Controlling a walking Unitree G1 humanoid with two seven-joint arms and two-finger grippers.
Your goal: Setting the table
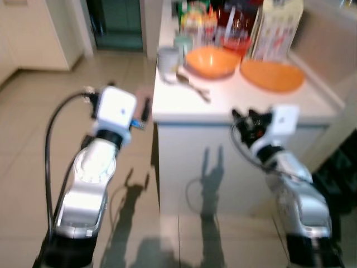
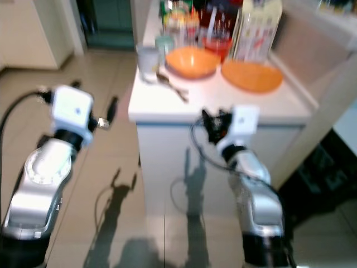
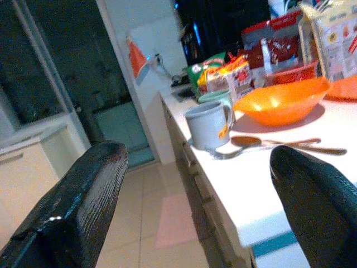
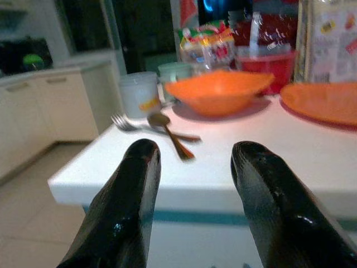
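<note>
Our right gripper [image 4: 192,195] has its fingers apart, nothing between them, hanging just short of the near edge of the white counter [image 1: 262,103]. Straight past the fingertips lie one spoon [image 4: 167,131] and one fork [image 4: 125,123], crossed and touching. Beyond them, slightly toward the left finger, stands one pale mug [image 4: 139,94] with a second, greenish cup [image 4: 174,71] behind it. Dead ahead past the cutlery sits one orange bowl [image 4: 217,89]; off beyond the right finger lies one orange plate [image 4: 329,103], flat, apart from the bowl.

Our left gripper [image 3: 195,212] is also spread wide and empty, off the counter's left side over the tiled floor [image 1: 33,123]. From it the mug is nearest, cutlery just beside the mug, bowl behind those.

Further back from both: one red container [image 4: 268,61], snack packets [image 3: 228,75] and one tall carton [image 1: 279,28]. We can't count the packets; the head views are blurred.

Count: two grippers, one spoon, one fork, two cups, one bowl, one plate.
</note>
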